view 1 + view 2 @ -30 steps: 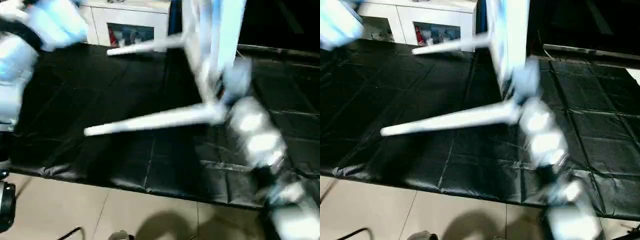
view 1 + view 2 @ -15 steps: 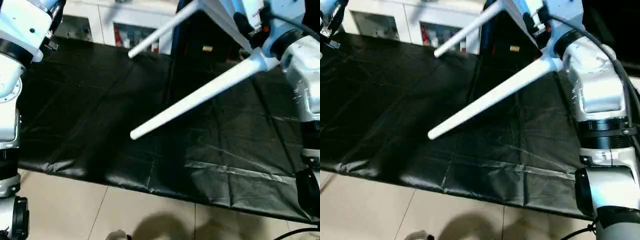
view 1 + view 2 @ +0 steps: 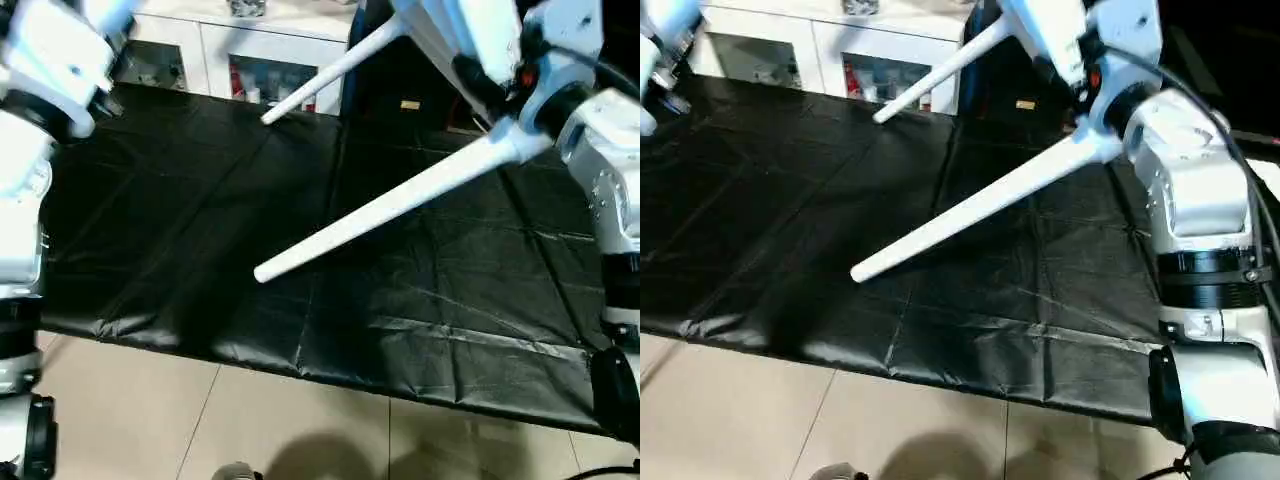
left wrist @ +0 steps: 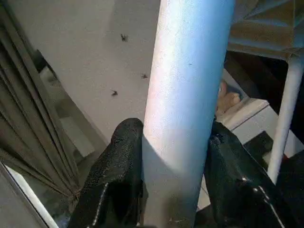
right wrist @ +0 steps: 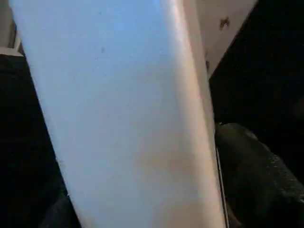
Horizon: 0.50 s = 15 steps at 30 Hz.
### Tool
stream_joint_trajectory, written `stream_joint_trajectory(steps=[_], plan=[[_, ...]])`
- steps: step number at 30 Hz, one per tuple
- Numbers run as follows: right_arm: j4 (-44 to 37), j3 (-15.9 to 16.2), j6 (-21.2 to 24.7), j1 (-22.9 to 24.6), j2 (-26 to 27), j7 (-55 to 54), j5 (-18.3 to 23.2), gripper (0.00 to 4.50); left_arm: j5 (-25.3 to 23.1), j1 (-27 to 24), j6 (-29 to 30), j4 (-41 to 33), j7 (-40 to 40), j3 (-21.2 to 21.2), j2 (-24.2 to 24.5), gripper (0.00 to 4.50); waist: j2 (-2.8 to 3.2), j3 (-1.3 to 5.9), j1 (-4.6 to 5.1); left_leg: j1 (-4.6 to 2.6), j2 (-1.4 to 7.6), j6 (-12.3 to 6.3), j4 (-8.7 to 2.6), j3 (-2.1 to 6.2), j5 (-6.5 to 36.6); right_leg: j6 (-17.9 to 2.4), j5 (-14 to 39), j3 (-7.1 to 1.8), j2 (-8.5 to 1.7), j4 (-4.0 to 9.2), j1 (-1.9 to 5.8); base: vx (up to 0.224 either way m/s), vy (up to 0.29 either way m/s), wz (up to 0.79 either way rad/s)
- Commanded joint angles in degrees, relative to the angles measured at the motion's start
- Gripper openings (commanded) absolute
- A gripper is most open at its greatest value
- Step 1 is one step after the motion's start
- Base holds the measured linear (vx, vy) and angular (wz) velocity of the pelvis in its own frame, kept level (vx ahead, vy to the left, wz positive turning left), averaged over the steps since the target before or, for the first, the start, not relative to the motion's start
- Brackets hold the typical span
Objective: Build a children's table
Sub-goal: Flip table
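All-white plastic children's table (image 3: 470, 40) held aloft above black sheet-covered work table (image 3: 200, 230), two long tapered round legs (image 3: 980, 205) slanting down toward it. Left gripper (image 4: 173, 156) clamped on a round white leg between both black fingers (image 4: 118, 175). Right gripper (image 5: 228, 175) at table top edge; finger state indeterminate.

The children's table (image 3: 470, 40) hangs tipped above the mat (image 3: 180, 220), over its far right part, two legs slanting down toward the left: the nearer leg (image 3: 390, 205) over the mat's middle, the farther leg (image 3: 330, 72) over its far edge. Behind that edge stands a cabinet (image 3: 270, 50); before the near edge lies the floor (image 3: 200, 420).
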<state>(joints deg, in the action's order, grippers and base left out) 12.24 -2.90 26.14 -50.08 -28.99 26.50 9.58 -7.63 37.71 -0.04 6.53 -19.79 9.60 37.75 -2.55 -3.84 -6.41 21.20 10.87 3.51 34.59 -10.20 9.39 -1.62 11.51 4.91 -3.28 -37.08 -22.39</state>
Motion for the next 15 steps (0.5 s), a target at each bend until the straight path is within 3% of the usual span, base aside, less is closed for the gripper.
stream_joint_trajectory(steps=[1, 4, 7, 15], plan=[[-2.87, -1.14, -1.45, 0.59, 0.33, 4.89, 4.14, 3.71, 0.71, -2.47, 6.56, 7.29, 0.41, 0.35, -1.1, 1.65, 0.09, 3.59, 0.22, -1.27, 2.16, 2.52, -3.77, 1.27, 17.16, -3.83, 24.8, -3.44, -5.2, 6.32, 1.36, 0.0, 0.0, 0.0], [-4.09, -0.82, -2.41, 0.99, 0.28, 6.58, 5.37, 3.91, 0.74, -2.81, 7.02, 7.97, 0.37, -0.1, -1.51, 1.65, -0.12, 3.68, 0.36, -1.13, 1.94, 1.78, -3.6, 1.15, 16.9, -3.13, 25.2, -3.41, -5.17, 6.35, 1.59, 0.0, 0.0, 0.0], [-6.64, -0.74, -2.72, 1.53, -0.14, 9.4, 6.9, 4.22, 0.72, -3.09, 7.42, 8.52, 0.79, -0.15, -2.06, 1.65, 0.08, 3.54, 0.38, -0.96, 1.9, 0.9, -3.69, 1.24, 15.76, -2.36, 26.22, -3.33, -5.07, 6.46, 1.52, 0.0, 0.0, 0.0], [-10.93, 0.38, -4.08, 3.73, -0.96, 14.96, 8.87, 4.5, 0.61, -3.93, 8.79, 7.04, 0.88, -0.74, -2.63, 1.64, 0.27, 3.4, 0.84, -2.02, 1.85, 1.55, -3.7, 1.51, 21.15, -1.13, 32.97, -2.85, -5.09, 7.66, 0.6, 0.0, 0.0, 0.0]])
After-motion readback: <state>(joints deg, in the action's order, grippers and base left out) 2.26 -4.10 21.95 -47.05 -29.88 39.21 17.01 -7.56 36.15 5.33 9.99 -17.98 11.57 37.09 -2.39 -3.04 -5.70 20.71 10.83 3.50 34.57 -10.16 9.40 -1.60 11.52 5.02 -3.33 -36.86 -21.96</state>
